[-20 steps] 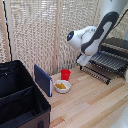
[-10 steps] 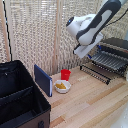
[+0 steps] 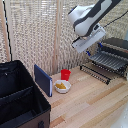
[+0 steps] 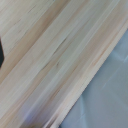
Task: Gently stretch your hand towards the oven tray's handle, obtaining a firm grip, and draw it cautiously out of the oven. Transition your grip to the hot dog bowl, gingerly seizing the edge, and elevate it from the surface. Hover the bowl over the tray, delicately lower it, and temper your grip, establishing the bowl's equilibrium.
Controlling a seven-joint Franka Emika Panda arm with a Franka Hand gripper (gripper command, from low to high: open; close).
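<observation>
The oven [image 3: 118,46] stands at the exterior view's right, dark with silvery trim. Its wire tray [image 3: 106,61] is drawn out over the table, the thin dark handle [image 3: 94,73] along its front edge. The hot dog bowl [image 3: 61,86], white with yellowish food, rests on the wooden table next to a red cup [image 3: 65,75]. My gripper [image 3: 88,49] hangs in the air above the tray's front corner, touching nothing I can see. Its jaws stand wide open. The wrist view holds only wooden planks [image 4: 55,55] and a pale grey surface [image 4: 107,90].
A blue flat panel [image 3: 42,80] stands upright just beside the bowl. A large black fabric case [image 3: 20,100] fills the near corner at the exterior view's left. A bamboo blind [image 3: 40,30] hangs behind the table.
The arm has lifted away from the tray. Tray, bowl and cup have stayed where they were.
</observation>
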